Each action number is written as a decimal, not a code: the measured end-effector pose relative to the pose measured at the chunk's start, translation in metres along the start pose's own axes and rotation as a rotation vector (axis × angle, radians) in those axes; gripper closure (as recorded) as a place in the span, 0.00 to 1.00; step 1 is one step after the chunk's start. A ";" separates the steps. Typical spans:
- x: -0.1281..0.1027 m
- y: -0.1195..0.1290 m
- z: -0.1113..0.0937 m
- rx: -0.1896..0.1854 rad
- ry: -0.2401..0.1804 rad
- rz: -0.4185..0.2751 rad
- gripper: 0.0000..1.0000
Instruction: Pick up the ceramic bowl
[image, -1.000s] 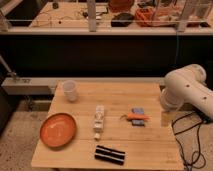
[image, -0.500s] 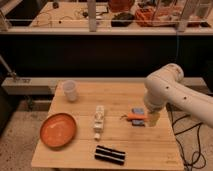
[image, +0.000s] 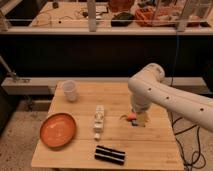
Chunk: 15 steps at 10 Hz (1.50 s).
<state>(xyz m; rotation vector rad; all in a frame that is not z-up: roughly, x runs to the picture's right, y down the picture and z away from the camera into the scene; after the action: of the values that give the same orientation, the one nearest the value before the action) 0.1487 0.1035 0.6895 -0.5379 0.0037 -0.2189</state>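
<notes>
Orange bowl on the near left of the table, robot arm over the right side.

The ceramic bowl (image: 58, 130) sits upright on the wooden table (image: 150, 146), near its left front corner, untouched. The white arm (image: 167, 96) reaches in from the right; its gripper (image: 140, 118) hangs over the table's right middle, mostly hidden by the arm, released and holding nothing, well apart from the bowl. A small orange thing (image: 131, 117) lies just beside it. A plastic cup (image: 70, 90) stands far left; a white bottle (image: 99, 120) lies mid-table.
</notes>
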 end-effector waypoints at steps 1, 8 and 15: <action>-0.011 -0.001 -0.001 0.002 0.006 -0.035 0.20; -0.075 -0.011 -0.004 0.029 0.032 -0.271 0.20; -0.130 -0.023 -0.001 0.044 0.062 -0.424 0.20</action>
<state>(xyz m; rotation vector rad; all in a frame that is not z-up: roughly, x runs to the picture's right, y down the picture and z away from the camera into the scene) 0.0170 0.1106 0.6939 -0.4833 -0.0556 -0.6478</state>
